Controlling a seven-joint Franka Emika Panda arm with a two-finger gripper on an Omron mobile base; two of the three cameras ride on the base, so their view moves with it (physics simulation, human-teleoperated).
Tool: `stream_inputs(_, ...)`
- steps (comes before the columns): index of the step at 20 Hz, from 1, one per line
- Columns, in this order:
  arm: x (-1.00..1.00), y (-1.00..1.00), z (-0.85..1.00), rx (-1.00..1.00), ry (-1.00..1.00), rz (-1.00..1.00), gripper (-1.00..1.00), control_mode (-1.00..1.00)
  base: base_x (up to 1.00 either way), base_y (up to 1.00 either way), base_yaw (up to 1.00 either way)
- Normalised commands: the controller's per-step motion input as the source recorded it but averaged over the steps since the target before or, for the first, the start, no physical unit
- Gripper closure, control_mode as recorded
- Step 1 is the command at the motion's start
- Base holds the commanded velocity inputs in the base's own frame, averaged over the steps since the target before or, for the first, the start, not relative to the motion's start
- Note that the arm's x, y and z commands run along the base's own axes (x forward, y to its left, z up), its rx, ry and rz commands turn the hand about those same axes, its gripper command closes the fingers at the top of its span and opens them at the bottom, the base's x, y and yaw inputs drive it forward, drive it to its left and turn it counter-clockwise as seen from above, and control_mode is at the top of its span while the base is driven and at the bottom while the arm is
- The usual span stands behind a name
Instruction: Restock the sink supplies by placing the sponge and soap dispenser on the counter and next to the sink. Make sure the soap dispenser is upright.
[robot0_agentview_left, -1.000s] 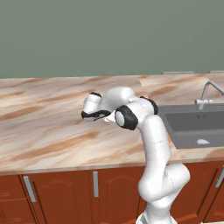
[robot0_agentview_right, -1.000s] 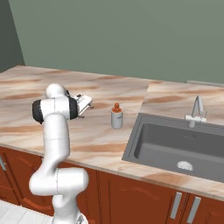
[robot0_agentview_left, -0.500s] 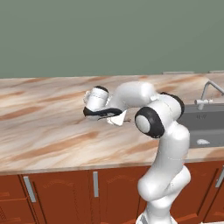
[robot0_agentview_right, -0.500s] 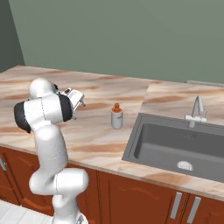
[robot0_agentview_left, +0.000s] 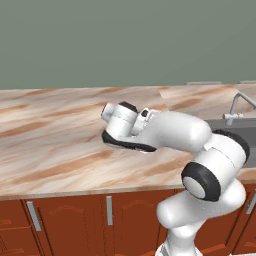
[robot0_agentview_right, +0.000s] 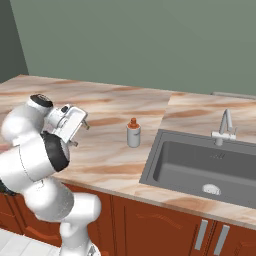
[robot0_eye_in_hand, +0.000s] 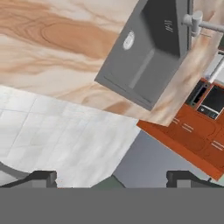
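The soap dispenser (robot0_agentview_right: 133, 133), a white bottle with an orange-red pump, stands upright on the beige counter (robot0_agentview_right: 100, 160) a little left of the grey sink (robot0_agentview_right: 200, 167). My gripper (robot0_agentview_right: 81, 135) hovers above the counter well to the left of the bottle and apart from it. Its jaws are open with nothing between them. In the hand view the dark fingertips (robot0_eye_in_hand: 43, 177) sit wide apart at the bottom around my gripper (robot0_eye_in_hand: 111, 177), looking across at the sink (robot0_eye_in_hand: 144, 48). The sponge is out of view.
A thin silver faucet (robot0_agentview_right: 223, 126) rises at the sink's back edge and also shows as the faucet (robot0_agentview_left: 231, 116) at the right. Reddish-brown cabinets (robot0_agentview_right: 165, 225) run under the counter. My own white arm (robot0_agentview_left: 200, 150) bulks across the counter's front.
The arm's elbow has swung out toward the cameras and now looms large. The hand has shifted slightly over the counter. The jaws stay open and the soap dispenser has not moved.
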Motion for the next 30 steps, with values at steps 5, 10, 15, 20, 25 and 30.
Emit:
stream_inputs(5,-1.0,0.0,0.52,0.17,-0.18,-0.02,-1.0,-1.0,0.0,0.0,0.0)
stream_inputs(10,-1.0,-0.06,0.21,0.27,-0.21,-0.03,-1.0,-1.0,0.0,0.0,0.0)
stream_inputs(15,-0.75,-0.38,0.09,0.38,-0.18,0.0,-1.0,-1.0,0.0,0.0,0.0)
stream_inputs(20,-0.18,-0.1,0.0,0.19,-0.09,0.01,-1.0,-1.0,0.0,0.0,0.0)
stream_inputs(25,-0.01,0.0,-0.06,0.03,0.01,0.0,-1.0,-1.0,0.0,0.0,0.0)
stream_inputs(30,0.03,0.0,0.0,0.0,0.01,0.0,-1.0,-1.0,0.0,0.0,0.0)
